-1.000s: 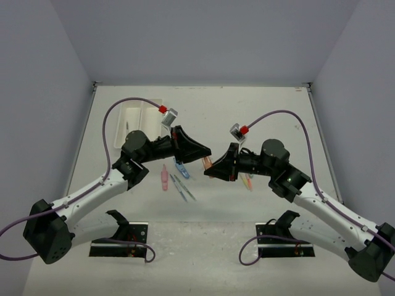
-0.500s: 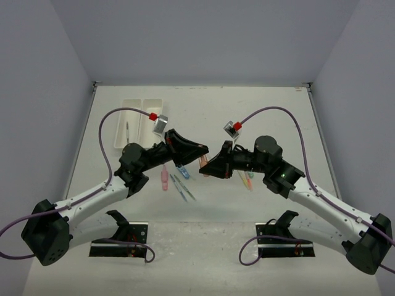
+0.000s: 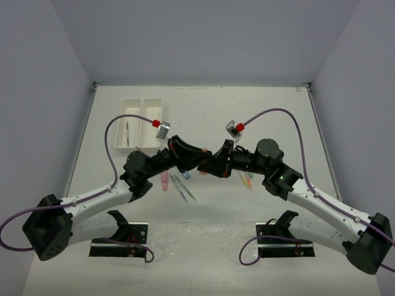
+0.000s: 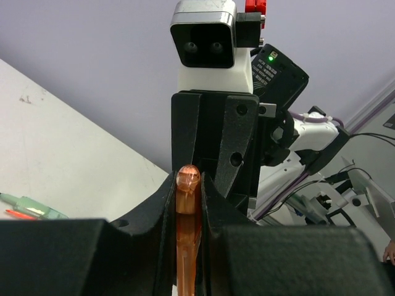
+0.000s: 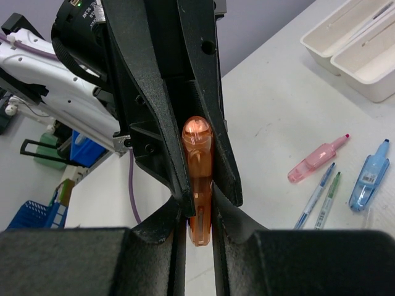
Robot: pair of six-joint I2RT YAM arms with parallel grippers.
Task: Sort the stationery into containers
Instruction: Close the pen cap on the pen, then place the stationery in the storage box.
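The orange marker (image 5: 197, 179) hangs above the table between the arms, well apart from the trays (image 3: 142, 100). A second ago the left gripper (image 3: 199, 155) and right gripper (image 3: 216, 165) were already together. Now we still see them tip to tip, both pairs of jaws clamped on it, which we judge to be a handover.
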